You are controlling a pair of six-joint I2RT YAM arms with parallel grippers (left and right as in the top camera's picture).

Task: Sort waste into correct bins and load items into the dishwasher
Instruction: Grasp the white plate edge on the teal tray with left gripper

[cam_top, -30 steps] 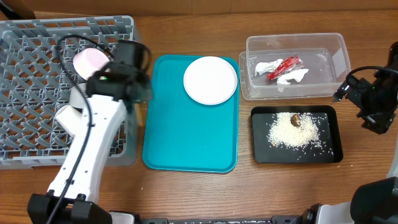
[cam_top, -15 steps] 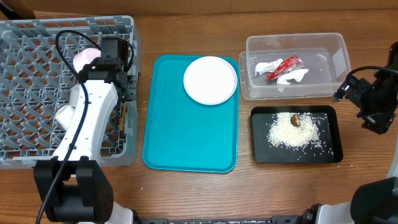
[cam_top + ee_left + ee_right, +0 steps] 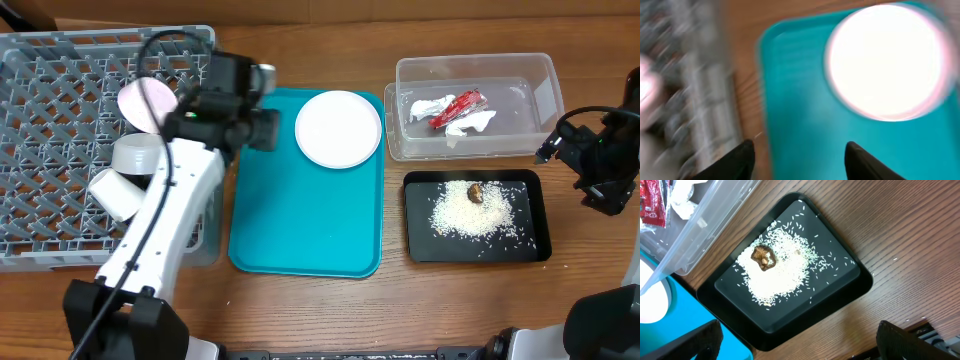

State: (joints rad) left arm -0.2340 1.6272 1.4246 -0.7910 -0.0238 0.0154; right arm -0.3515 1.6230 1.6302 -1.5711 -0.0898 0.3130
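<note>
The left arm (image 3: 170, 220) stretches across the dish rack (image 3: 50, 120) edge, with the left pincer (image 3: 797, 152) apart and empty above the teal tray (image 3: 300, 230), near the white plate (image 3: 338, 128) lying there. The right pincer (image 3: 800, 345) hangs spread beside the black tray (image 3: 837, 296).

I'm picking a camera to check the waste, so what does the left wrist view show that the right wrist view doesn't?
Only the left wrist view, which is blurred, shows the grey lattice plastic dish rack. Only the right wrist view shows the flat black rectangular tray with loose white rice grains and a small brown food scrap, plus the clear plastic tub holding the red snack wrapper and crumpled white napkin. Both show the teal serving tray, round white plate and wooden table.
</note>
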